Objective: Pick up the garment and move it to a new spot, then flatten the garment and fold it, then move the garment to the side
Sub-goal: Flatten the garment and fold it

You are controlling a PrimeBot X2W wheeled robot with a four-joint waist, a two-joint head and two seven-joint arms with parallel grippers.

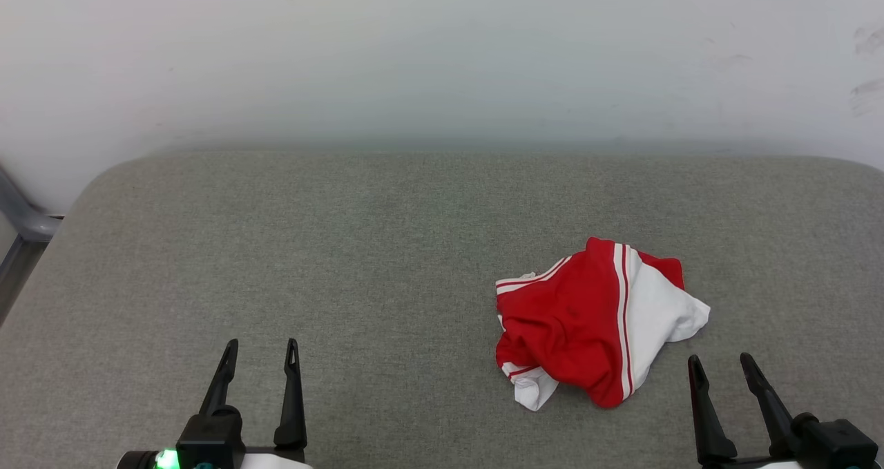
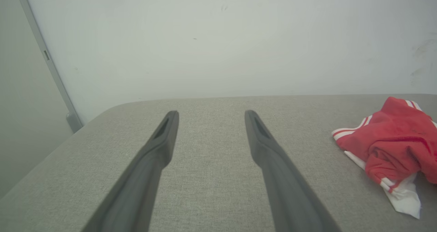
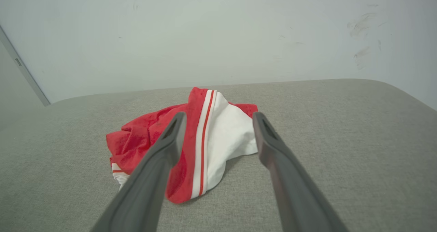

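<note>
Grey padded surface (image 1: 345,262): the garment (image 1: 587,317) lies bunched right of centre, with no clear long axis. Right gripper (image 1: 720,358), jaws released and empty, sits just near-right of it. Left gripper (image 1: 262,343), likewise released, stands well apart. Right arm judged nearer.

A grey fabric pad (image 1: 345,262) with rounded far corners was laid across the scene. Behind the pad, a pale, evenly lit wall (image 1: 442,54) was seen. Dark scuff marks (image 1: 867,61) were noted on it above the pad's far right corner. A grey metal rail (image 1: 21,227) was set just beyond the pad's left edge.
</note>
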